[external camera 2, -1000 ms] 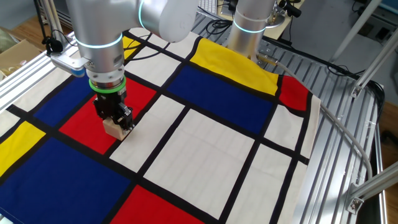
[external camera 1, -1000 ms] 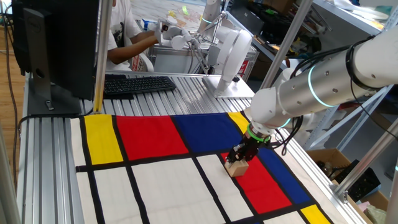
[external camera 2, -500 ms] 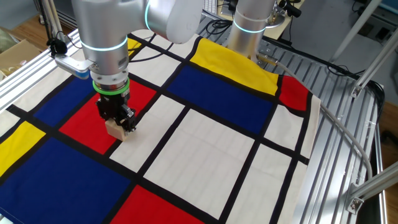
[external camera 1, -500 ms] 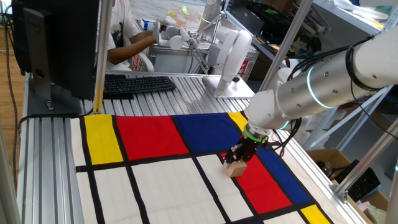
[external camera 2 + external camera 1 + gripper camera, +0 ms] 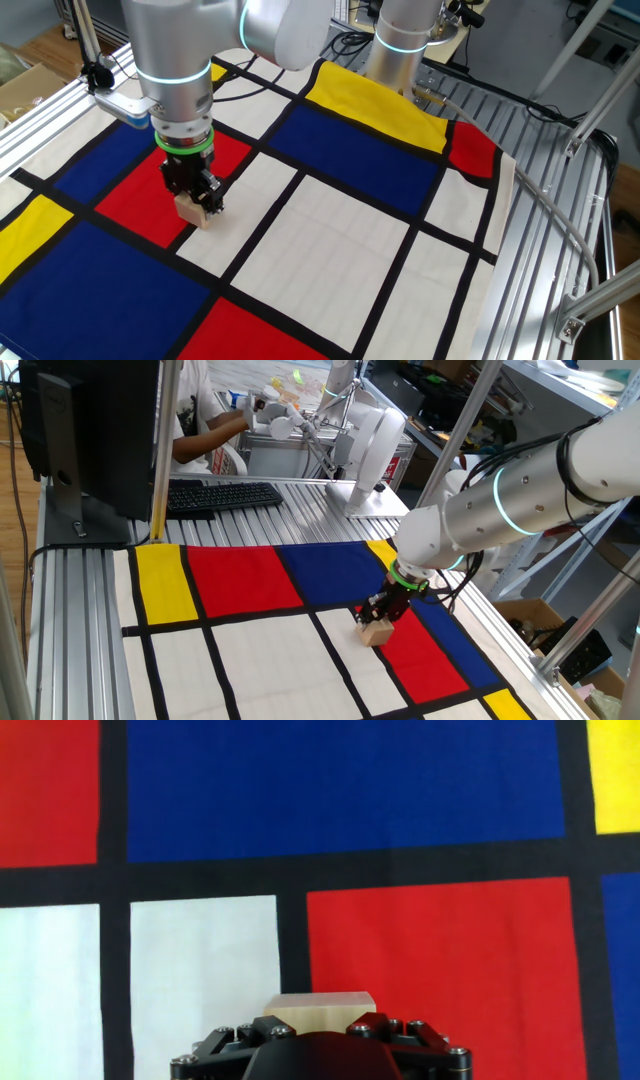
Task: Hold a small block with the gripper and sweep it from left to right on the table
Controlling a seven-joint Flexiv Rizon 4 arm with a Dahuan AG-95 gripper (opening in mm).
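The gripper (image 5: 195, 200) pinched the small block (image 5: 194, 212), pressed onto the table (image 5: 330, 240) where a red rectangle's edge met a black line, at nine o'clock in the other fixed view, so grasping looked done and sweeping apparently remained.

Straight down over the table (image 5: 540, 215), a big white arm (image 5: 180, 50) with a green ring above the black gripper (image 5: 195, 192). Jaws clamped on the small block (image 5: 193, 211), light tan, bottom face resting on the cloth. Sitting right at the black line between a red rectangle (image 5: 150, 190) and a white one (image 5: 330, 240). Blue panel (image 5: 360, 160) and yellow panel (image 5: 375, 105) beyond, second white arm base (image 5: 400, 45) at the far edge.
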